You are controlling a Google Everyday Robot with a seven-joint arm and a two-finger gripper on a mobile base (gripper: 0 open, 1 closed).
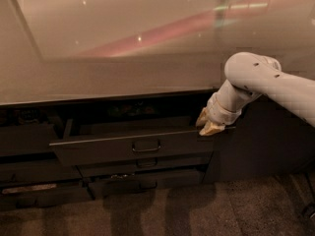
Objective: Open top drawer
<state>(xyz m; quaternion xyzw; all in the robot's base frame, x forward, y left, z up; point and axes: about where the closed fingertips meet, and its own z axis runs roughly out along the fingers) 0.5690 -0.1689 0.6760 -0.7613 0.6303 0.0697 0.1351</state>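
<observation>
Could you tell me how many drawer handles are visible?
At least 5: on the top drawer, middle drawer and bottom drawer, and two fainter ones on the left column's lower drawers; others may be hidden. Gripper at top drawer's right rim.

top drawer (113, 149): standing partly out | gripper (207, 123): at its top right corner, below countertop (98, 77)

- We see the top drawer (98, 151) standing out from the cabinet, with a dark gap open between its rim and the overhanging worktop (123, 68).
- The claw (209, 124) sits at the drawer's right end and takes up that corner of the gap.
- The loop handle (146, 146) is uncovered — only bare floor (197, 205) lies in front.
- Two narrower drawers (142, 163) crowd just beneath.
</observation>
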